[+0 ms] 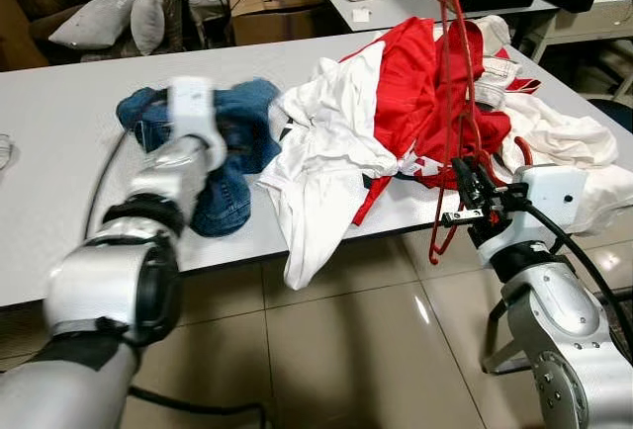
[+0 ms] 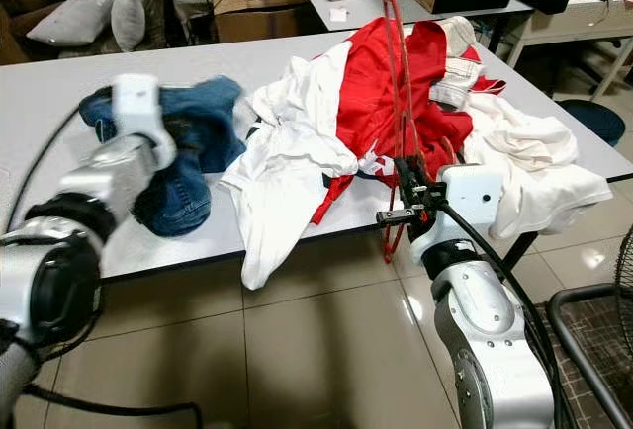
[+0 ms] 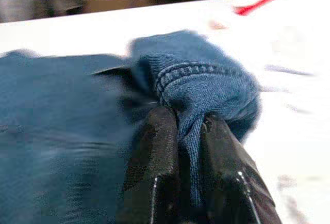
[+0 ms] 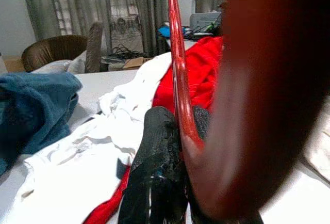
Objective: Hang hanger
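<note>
Red plastic marks the hanger, which stands nearly upright at the table's front edge, its lower bar dropping just below that edge and its top rising past the clothes. The right tool is clamped on the hanger's bar, its 2 black fingers pinched together around the thin red rod. On the table behind the hanger lie a red garment and a white shirt that droops over the table's front edge. Toward the table's left end, the left tool is closed on a fold of the blue jeans.
</note>
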Motion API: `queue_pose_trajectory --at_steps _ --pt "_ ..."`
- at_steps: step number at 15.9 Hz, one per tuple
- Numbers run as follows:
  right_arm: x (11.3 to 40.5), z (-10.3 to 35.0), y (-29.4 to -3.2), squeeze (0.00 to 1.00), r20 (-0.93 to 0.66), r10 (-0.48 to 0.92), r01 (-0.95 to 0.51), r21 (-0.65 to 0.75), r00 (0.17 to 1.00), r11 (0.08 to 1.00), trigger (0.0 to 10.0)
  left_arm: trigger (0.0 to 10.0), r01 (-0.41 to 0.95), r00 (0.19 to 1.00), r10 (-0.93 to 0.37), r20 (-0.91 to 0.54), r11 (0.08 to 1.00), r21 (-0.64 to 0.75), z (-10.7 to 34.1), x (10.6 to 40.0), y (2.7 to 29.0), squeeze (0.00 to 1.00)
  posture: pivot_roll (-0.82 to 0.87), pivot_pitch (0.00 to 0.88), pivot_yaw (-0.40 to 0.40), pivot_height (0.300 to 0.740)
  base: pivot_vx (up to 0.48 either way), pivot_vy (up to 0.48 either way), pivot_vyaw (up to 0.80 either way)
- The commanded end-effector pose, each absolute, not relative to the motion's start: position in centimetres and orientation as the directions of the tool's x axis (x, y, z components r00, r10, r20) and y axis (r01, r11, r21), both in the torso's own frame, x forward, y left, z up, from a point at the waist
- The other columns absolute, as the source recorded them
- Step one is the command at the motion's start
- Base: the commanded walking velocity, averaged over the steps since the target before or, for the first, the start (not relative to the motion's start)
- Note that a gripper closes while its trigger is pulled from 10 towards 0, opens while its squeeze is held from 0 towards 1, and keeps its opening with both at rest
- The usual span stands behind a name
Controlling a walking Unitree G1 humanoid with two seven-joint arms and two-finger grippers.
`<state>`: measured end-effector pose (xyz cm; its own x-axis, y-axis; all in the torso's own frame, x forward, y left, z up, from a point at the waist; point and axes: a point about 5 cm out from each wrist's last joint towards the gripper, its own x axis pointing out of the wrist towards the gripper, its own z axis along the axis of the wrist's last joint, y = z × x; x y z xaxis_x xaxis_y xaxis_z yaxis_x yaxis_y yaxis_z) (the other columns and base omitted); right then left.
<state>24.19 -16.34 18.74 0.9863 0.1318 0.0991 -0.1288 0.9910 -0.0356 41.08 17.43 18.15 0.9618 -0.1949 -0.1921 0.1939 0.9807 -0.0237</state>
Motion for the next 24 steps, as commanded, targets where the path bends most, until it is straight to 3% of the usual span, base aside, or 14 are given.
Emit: queue_pose_trajectory --at_steps 1,3,5,7,10,11,14,15,16,22,24 --pt "24.1 18.7 -16.8 0.00 0.090 0.105 -0.102 -0.038 0.990 0.994 10.0 10.0 0.307 0.933 -0.303 -0.196 0.952 -0.009 18.9 41.2 16.3 1.00 -0.10 0.000 0.088 0.740 0.000 0.000 0.00" --pt "23.9 18.8 -17.2 0.00 0.089 0.091 -0.087 -0.041 0.992 0.995 10.0 10.0 0.422 0.888 -0.416 -0.196 0.907 -0.014 19.1 41.1 15.3 1.00 -0.10 0.000 0.089 0.740 0.000 0.000 0.00" --pt "24.1 18.8 -17.6 0.00 0.091 0.077 -0.073 -0.043 0.993 0.996 10.0 10.0 0.591 0.788 -0.584 -0.197 0.806 -0.024 19.1 40.5 15.1 1.00 -0.10 0.000 0.089 0.740 0.000 0.000 0.00" --pt "24.3 18.9 -17.7 0.00 0.095 0.074 -0.070 -0.045 0.993 0.997 10.0 10.0 0.662 0.728 -0.652 -0.211 0.749 -0.029 19.0 40.1 15.7 1.00 -0.10 0.000 0.089 0.740 0.000 0.000 0.00" --pt "24.8 18.9 -17.7 0.00 0.093 0.083 -0.079 -0.042 0.992 0.996 10.0 10.0 0.598 0.782 -0.578 -0.234 0.802 0.017 19.1 40.2 17.5 1.00 -0.08 0.000 0.078 0.740 0.000 0.000 0.00" --pt "25.0 18.7 -17.4 0.00 0.084 0.089 -0.085 -0.044 0.993 0.995 10.0 10.0 0.546 0.819 -0.487 -0.304 0.825 0.147 18.6 40.1 18.7 1.00 -0.09 0.000 0.082 0.740 0.000 0.000 0.00" --pt "24.9 18.4 -17.3 0.00 0.079 0.093 -0.090 -0.047 0.992 0.995 10.0 10.0 0.564 0.814 -0.473 -0.337 0.782 0.264 19.0 39.7 20.7 1.00 -0.08 0.000 0.088 0.740 0.000 0.000 0.00" --pt "24.7 18.2 -17.3 0.00 0.074 0.102 -0.098 -0.052 0.992 0.994 10.0 10.0 0.530 0.834 -0.387 -0.393 0.760 0.376 19.0 39.3 23.1 1.00 -0.08 0.000 0.087 0.740 0.000 0.000 0.00" --pt "24.5 18.2 -17.2 0.00 0.072 0.116 -0.112 -0.053 0.991 0.992 10.0 10.0 0.551 0.819 -0.367 -0.441 0.717 0.427 18.9 38.7 24.6 0.00 -0.08 0.000 0.077 0.740 0.000 0.000 0.00" --pt "24.7 18.1 -16.8 0.00 0.064 0.168 -0.164 -0.063 0.984 0.984 10.0 10.0 0.719 0.677 -0.463 -0.572 0.582 0.380 17.9 35.2 29.0 0.00 -0.06 0.000 0.045 0.740 0.000 0.000 0.00" --pt "24.9 17.8 -16.7 0.00 0.060 0.182 -0.177 -0.068 0.982 0.982 10.0 10.0 0.724 0.670 -0.435 -0.602 0.561 0.401 16.3 34.2 29.8 0.00 -0.05 0.000 0.048 0.740 0.000 0.000 0.00"
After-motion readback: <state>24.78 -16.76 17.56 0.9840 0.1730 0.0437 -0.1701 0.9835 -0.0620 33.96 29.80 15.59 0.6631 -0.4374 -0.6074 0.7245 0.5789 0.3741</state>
